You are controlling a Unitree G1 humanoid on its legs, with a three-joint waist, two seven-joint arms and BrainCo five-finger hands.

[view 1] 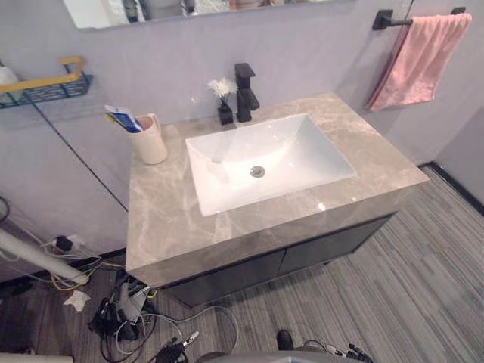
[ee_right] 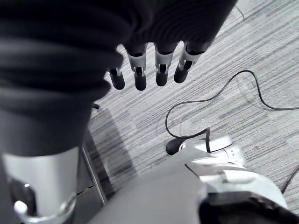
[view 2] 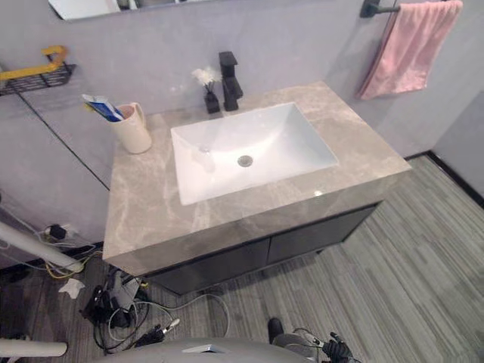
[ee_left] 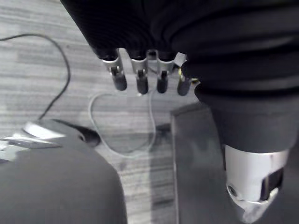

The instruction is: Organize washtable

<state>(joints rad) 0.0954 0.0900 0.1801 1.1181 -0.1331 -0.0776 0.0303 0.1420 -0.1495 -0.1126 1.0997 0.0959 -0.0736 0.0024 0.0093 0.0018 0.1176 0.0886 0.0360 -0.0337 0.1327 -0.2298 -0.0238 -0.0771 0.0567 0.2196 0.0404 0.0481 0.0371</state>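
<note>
**Both hands down low, everything to tidy is up on the counter**

Going left to right: one wire wall rack (view 1: 45, 85) hangs off to the side. On the washtable (view 1: 162, 219) itself, one cream cup (view 1: 151, 144) stands upright at the back left corner. It holds one toothpaste tube (view 1: 123, 119), which pokes out and leans its long axis up and to the left. Then come one little black flower vase (view 1: 224, 112), touching or just beside the one black faucet (view 1: 246, 94), one white basin (view 1: 302, 162), and one pink towel (view 1: 423, 57) on its bar far right.

The left hand (ee_left: 141, 77) and right hand (ee_right: 140, 74) both dangle over the striped floor (ee_right: 261, 60), fingers loose and straight, nothing in either. So the cup and tube lie up and forward of both hands, on the left side. I'd say the left arm is the nearer one for them.
</note>
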